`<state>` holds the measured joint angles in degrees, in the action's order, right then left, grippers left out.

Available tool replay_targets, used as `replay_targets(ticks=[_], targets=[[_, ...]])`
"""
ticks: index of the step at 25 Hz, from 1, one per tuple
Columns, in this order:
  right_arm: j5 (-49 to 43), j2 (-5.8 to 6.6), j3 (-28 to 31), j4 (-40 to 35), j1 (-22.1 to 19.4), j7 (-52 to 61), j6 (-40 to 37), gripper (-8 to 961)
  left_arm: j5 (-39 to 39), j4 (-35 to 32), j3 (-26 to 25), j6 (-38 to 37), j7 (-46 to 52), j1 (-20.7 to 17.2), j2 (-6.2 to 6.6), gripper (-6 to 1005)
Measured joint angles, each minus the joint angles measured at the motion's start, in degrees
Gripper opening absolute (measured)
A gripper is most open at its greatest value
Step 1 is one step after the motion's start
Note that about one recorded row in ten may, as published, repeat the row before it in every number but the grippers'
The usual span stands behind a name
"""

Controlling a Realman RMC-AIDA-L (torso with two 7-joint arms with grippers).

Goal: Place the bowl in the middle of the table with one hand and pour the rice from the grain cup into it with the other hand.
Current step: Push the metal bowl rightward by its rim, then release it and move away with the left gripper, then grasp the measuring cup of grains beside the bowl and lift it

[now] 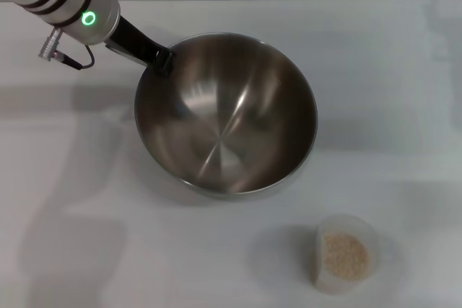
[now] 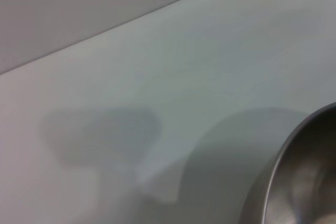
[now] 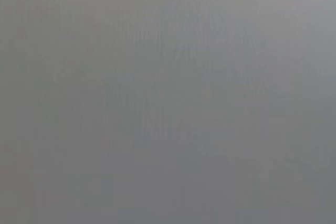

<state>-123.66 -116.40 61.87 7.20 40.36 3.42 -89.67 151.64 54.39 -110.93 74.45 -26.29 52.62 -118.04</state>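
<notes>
Holding the bowl by its far-left rim, my left fingers clenched on it, bowl tilted near the desk middle. Grain cup with rice stands near, front-right. Right fingers out of view. Risk: the thin-rim grip slips, so the bowl drops or slides into the cup.

Soft, even light falls from above on the white table, bright without harsh glare. The steel bowl shows pale streaks of reflected light radiating from its centre and throws a faint grey shadow on its left and near sides. The arm's broad shadow lies dimly at the left. The left wrist view is hazy and blurred, with soft shadow patches. The right wrist view is a featureless grey blur.
</notes>
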Motion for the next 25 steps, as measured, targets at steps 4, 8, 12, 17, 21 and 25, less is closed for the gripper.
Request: replay_targets(ticks=[4,8,12,17,21,25], targets=[[0.0,0.00,0.0,0.1,-0.1,0.0,-0.1,701,0.0,-2.1,-0.3,-1.4,0.0,-0.1,0.09,85],[-0.1,0.00,0.0,0.1,-0.1,0.0,-0.1,701,0.0,-2.9,-0.8,-1.8,0.0,-0.1,0.11,94],[-0.2,0.00,0.0,0.1,-0.2,0.0,-0.1,701,0.0,-2.9,-1.0,-1.9,0.0,-0.2,0.11,104],[-0.4,-0.12,0.0,0.1,-0.3,0.0,-0.2,701,0.0,0.0,-2.0,-4.2,0.0,-1.7,0.08,199],[-0.4,-0.21,0.0,0.1,-0.6,0.0,-0.2,701,-1.7,9.9,-3.1,-7.3,-0.3,-6.6,-0.22,387],[-0.4,-0.30,-0.2,0.2,-1.0,0.0,-0.2,702,-4.8,20.0,-2.4,-18.1,-1.5,-15.3,-0.30,497]])
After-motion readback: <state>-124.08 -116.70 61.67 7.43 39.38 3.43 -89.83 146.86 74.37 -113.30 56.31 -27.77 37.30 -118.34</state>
